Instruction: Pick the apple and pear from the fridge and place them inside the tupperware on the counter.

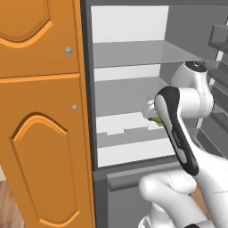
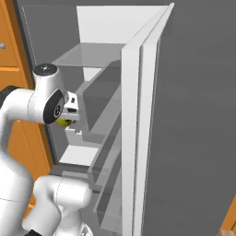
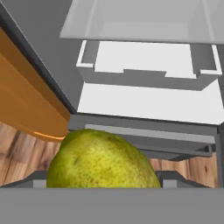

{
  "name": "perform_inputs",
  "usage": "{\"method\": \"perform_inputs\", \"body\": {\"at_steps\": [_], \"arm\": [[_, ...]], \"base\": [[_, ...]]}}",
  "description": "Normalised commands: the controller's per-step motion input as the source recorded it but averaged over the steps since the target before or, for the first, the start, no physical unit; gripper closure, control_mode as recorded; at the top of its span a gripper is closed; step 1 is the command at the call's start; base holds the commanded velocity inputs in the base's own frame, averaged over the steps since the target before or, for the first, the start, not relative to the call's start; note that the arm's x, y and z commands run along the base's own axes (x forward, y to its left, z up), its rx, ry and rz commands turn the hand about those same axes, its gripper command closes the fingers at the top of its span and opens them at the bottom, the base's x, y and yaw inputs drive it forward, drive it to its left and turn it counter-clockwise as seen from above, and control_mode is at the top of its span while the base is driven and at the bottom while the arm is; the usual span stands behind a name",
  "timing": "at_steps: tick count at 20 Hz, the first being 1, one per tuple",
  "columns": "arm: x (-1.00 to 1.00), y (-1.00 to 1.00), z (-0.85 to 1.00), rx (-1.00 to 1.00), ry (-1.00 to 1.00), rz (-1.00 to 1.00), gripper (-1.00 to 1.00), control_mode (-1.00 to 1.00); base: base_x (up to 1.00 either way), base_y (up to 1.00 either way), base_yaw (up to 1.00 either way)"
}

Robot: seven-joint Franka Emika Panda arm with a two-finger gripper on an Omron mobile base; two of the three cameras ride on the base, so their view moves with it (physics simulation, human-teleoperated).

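Orange wooden cabinet doors (image 1: 40, 111) with round silver knobs (image 1: 74, 107).

Arm folded up in front of the open fridge (image 1: 129, 53): white lower link rising from the base, dark-jointed elbow bent high, forearm turned forward into the fridge opening at middle-shelf height. Wrist cylinder upright, dark cap on top. Gripper (image 2: 66, 121) sits just past the wrist, mostly masked by the arm's own links in both base views. Jaws part-spread and closed around the pear (image 3: 103, 162); a sliver of yellow-green shows under the hand. In the hand view the fruit sits between the fingers.
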Motion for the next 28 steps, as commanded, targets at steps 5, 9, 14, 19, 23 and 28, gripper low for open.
{"method": "perform_inputs", "body": {"at_steps": [5, 9, 14, 19, 23, 28], "arm": [[-0.79, 0.00, 0.60, 0.00, 0.00, 0.00, 1.00, -1.00], [-0.54, -0.02, 0.60, 0.00, 0.00, 0.00, 1.00, -1.00], [-0.51, 0.00, 0.49, -0.01, 0.00, 0.00, 1.00, -1.00], [-0.08, 0.00, 0.04, -0.01, 0.00, 0.00, 1.00, 1.00], [0.00, 0.00, 0.00, 0.00, 0.00, 0.00, 1.00, 1.00], [0.00, 0.00, 0.00, 0.00, 0.00, 0.00, 1.00, 1.00]], "base": [[0.00, 0.00, 0.00], [0.00, 0.00, 0.00], [0.00, 0.00, 0.00], [-0.35, 0.00, 0.00], [-0.51, 0.00, 0.00], [-0.83, 0.00, 0.00]]}}
